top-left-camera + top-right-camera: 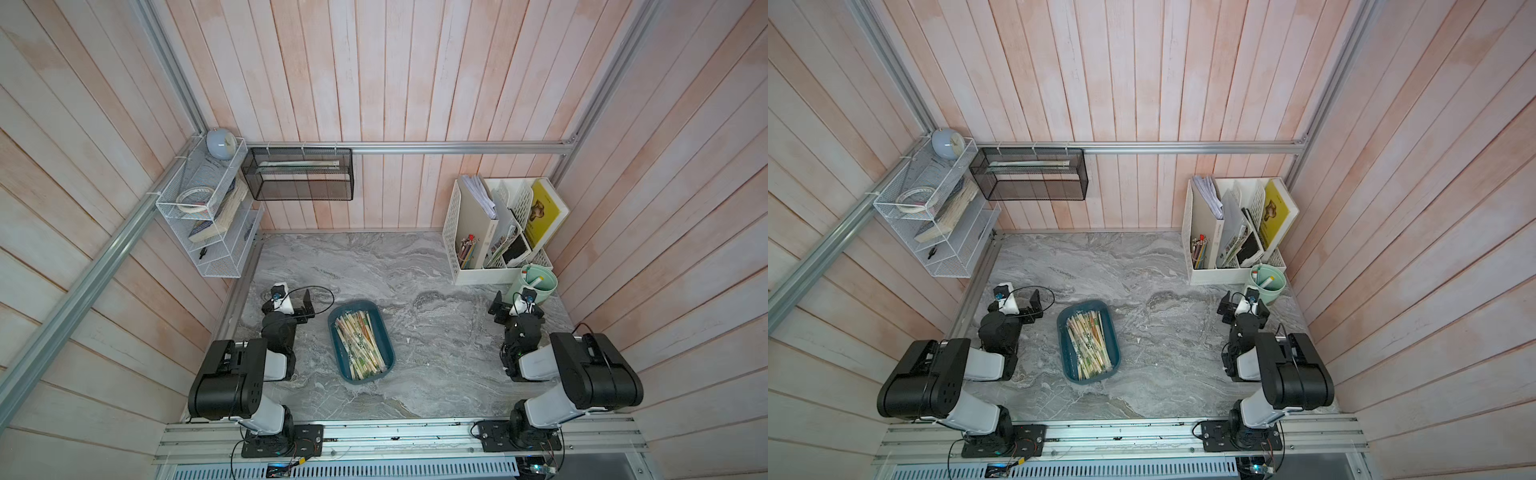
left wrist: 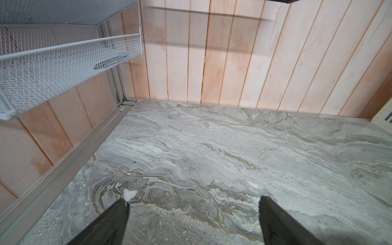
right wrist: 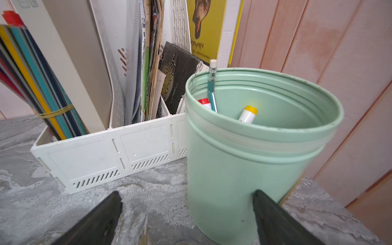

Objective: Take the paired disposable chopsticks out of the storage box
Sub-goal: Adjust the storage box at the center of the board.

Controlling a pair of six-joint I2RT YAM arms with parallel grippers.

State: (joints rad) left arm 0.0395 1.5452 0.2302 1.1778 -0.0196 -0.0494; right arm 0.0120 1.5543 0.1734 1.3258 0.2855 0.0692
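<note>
The paired disposable chopsticks [image 1: 359, 345] lay in a loose heap inside the storage box [image 1: 332, 332], a dark teal tray. It stood on the grey marbled table [image 1: 436, 332] between the two arms, nearer to the left one. Both top views showed this heap [image 1: 1090, 345] and the tray [image 1: 1064, 340]; the wrist views showed neither.

The left gripper [image 1: 307, 307] was beside the far end of the tray and apart from it. In the left wrist view its [image 2: 194, 201] two dark fingers [image 2: 110, 222] stood spread wide over bare table with nothing between them. Beyond them came the plank wall [image 2: 212, 63] and a white mesh shelf [image 2: 53, 70].

The right gripper [image 1: 498, 307] was well apart from the tray, near the far right corner. The right wrist view [image 3: 186, 194] showed that its fingers [image 3: 282, 222] were also spread and held nothing. It also showed a mint green cup [image 3: 244, 169] just ahead of them. One fingertip overlapped the cup's wall, but contact could not be told. Inside the cup were a pencil [image 3: 212, 84] and two markers [image 3: 248, 113], and a white file organiser [image 3: 95, 161] stood behind it.
</note>
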